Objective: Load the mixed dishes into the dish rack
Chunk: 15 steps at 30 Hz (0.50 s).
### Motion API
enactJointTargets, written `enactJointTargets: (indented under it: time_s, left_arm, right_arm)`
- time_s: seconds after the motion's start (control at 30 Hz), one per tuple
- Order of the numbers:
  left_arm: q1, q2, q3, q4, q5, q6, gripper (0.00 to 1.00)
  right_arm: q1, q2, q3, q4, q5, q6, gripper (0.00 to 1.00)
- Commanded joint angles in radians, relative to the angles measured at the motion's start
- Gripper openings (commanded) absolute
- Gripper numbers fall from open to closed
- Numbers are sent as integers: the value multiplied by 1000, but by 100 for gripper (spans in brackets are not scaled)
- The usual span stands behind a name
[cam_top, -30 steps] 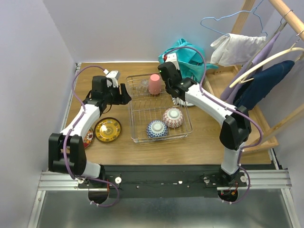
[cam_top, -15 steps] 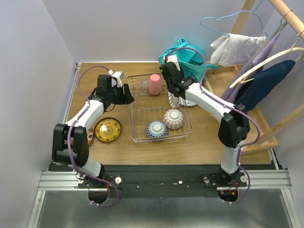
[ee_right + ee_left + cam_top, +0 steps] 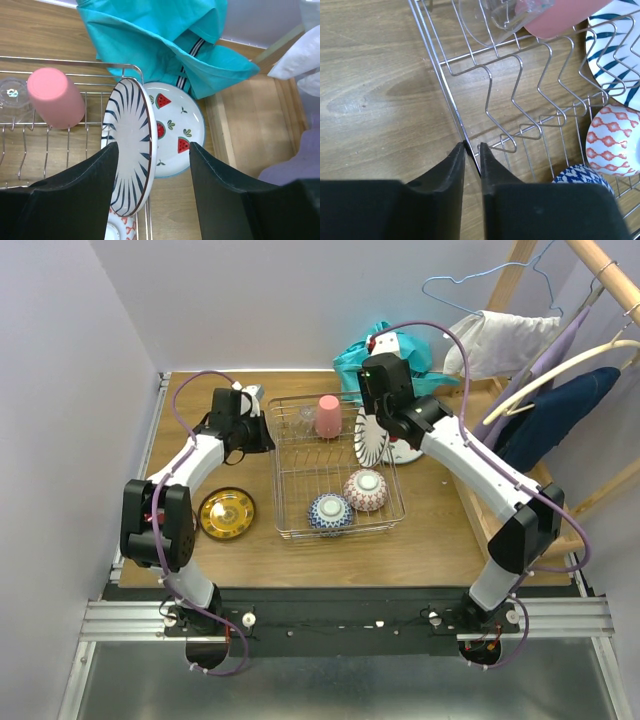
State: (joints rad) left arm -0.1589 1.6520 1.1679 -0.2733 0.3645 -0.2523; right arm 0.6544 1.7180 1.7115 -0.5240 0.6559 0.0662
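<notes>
My left gripper [image 3: 471,148] is shut on the left rim wire of the dish rack [image 3: 440,75], a silver wire basket [image 3: 310,470]. Inside it are a pink cup [image 3: 327,416], a clear glass [image 3: 305,418], a red-patterned bowl [image 3: 364,489] and a blue-patterned bowl [image 3: 330,511]. A blue-striped plate [image 3: 131,145] stands on edge at the rack's right rim. Beside it, outside the rack, lies a watermelon plate [image 3: 180,125]. My right gripper [image 3: 153,150] hangs open above both plates, holding nothing. A gold saucer [image 3: 226,513] lies left of the rack.
A teal cloth [image 3: 160,40] is bunched behind the rack's far right corner. A wooden clothes frame [image 3: 560,360] with hangers and garments stands to the right of the table. Purple walls close in the left and back.
My right gripper has opened and drawn back up and right, leaving the striped plate standing at the rack's right rim. My left gripper has moved onto the rack's left rim and closed on it.
</notes>
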Motion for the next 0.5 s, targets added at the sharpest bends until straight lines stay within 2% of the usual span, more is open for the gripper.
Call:
enactJointTargets:
  time_s: [0.0,0.03,0.07,0.1,0.13,0.3,0.47]
  left_arm:
    - [2,37,71,-21,-32,11,19]
    - [7,41,84,-39,-30,24,13]
    - [21,45,94,-50,-32,27,11]
    - [28,49,113,-61,-33,33,11]
    - [38,54,122,-87,-33,38,11]
    - [97,54,148,-142,-38,87,11]
    - [139,40,141,-167,-44,110,11]
  right_arm:
    - [5,-60,-44,13,-9,-40,66]
    - [5,-70,-59,15,-6,-46,66]
    - [5,-81,-103,13,-12,-51,67]
    - [5,-106,-130,15,-25,-55,78]
    - [5,-118,-159,10,-45,-58,82]
    - [-16,-176,-297,-70,-200,23,86]
    - [-76,-184,-326,-126,-280,175,90]
